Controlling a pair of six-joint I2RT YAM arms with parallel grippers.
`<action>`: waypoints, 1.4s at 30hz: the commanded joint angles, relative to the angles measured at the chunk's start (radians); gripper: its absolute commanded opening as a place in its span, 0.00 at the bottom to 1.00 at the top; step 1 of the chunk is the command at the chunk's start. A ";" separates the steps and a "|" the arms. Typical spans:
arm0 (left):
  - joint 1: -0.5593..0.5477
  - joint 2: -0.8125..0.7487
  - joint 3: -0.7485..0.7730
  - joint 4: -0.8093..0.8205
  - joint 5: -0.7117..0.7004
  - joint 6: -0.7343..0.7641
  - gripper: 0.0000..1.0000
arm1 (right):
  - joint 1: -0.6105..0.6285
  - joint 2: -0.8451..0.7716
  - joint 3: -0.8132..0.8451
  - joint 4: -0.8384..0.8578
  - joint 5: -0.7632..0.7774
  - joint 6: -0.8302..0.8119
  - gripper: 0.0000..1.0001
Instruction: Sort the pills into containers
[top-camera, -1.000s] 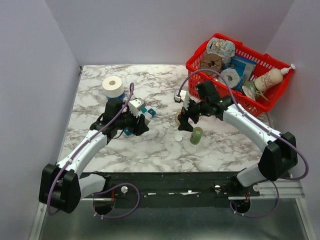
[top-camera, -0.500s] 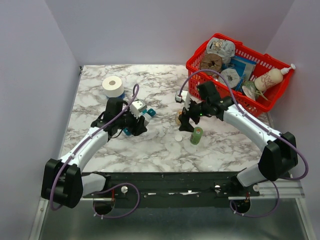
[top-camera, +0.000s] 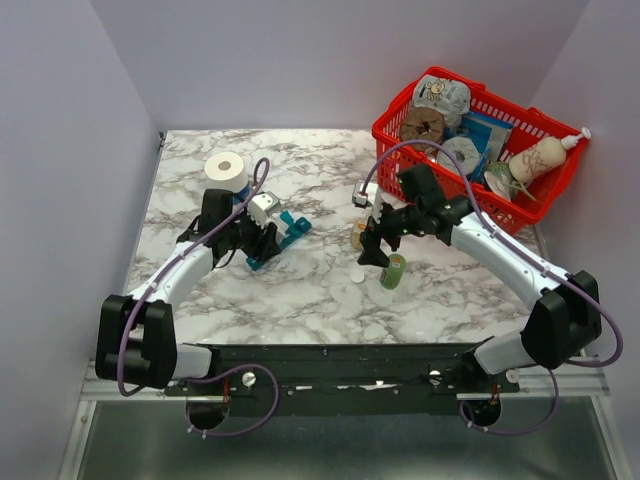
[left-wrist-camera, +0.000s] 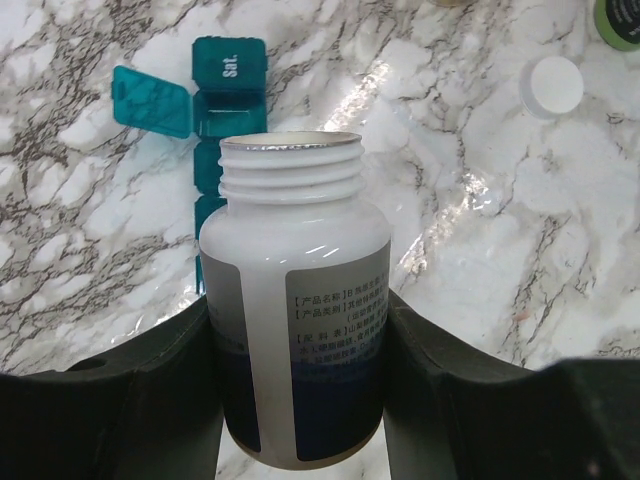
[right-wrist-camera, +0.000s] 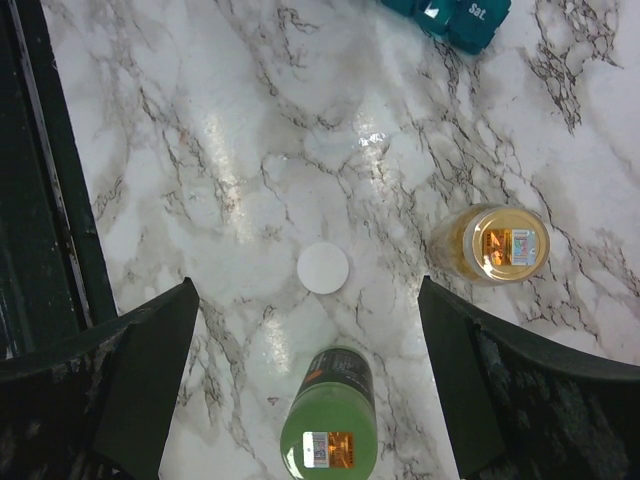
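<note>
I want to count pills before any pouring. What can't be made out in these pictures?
Inside the white bottle: the left wrist view shows it from the side, so its wall hides any pills; too small from above.
The pill organiser: the bottle covers most compartments in the left wrist view; the frame's top edge cuts it in the right wrist view.

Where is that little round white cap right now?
The white cap lies flat on the marble table, right of centre in the overhead view. It sits just left of the green bottle, beneath the open right hand.
</note>
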 joint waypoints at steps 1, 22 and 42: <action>-0.039 -0.014 0.084 0.007 0.050 -0.045 0.00 | -0.009 -0.028 -0.011 0.022 -0.051 0.012 1.00; -0.087 0.080 0.098 -0.012 -0.292 0.117 0.00 | -0.009 -0.035 -0.023 0.027 -0.056 0.012 1.00; -0.176 0.270 0.229 -0.124 -0.536 0.335 0.00 | -0.023 -0.060 -0.040 0.034 -0.024 -0.005 1.00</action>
